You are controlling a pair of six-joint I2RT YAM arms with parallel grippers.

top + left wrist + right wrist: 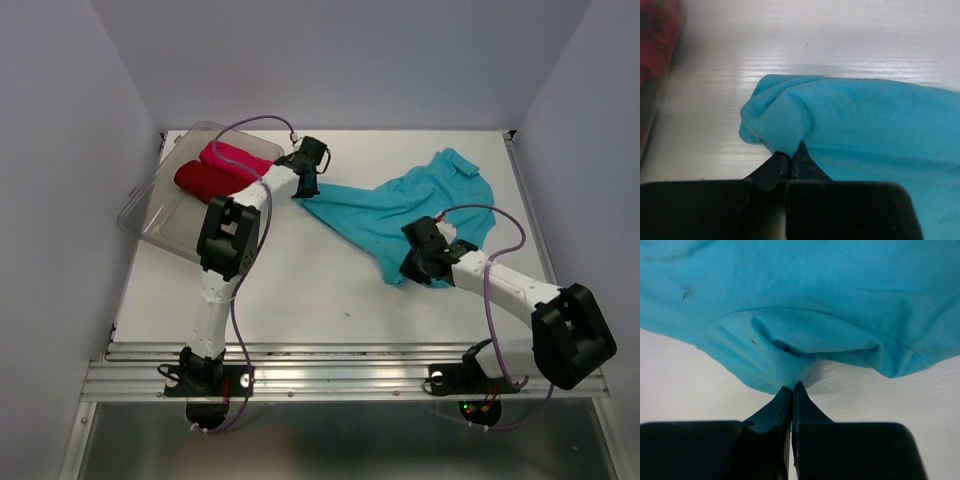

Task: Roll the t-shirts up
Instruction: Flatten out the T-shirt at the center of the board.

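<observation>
Leftward, near turquoise shirt (400, 205), clear tub (148, 215): red shirt (205, 180), pink shirt (235, 158), perhaps rolled.

The white glossy table (300, 290), its surface faintly streaked like wood grain, carries two things directly. A clear, rectangular plastic tub (152, 222) sits at 10 o'clock, turned at an angle, its outer corner reaching past the table's 9 o'clock edge. A turquoise-blue cloth t-shirt (400, 215) lies rumpled and only partly spread, stretching from just beside the tub near 11 o'clock across the middle to 2 o'clock, with what looks like a sleeve at the far 1 o'clock end. Its 11 o'clock and 4 o'clock corners are bunched into folds. The rest shows bare white surface.
</observation>
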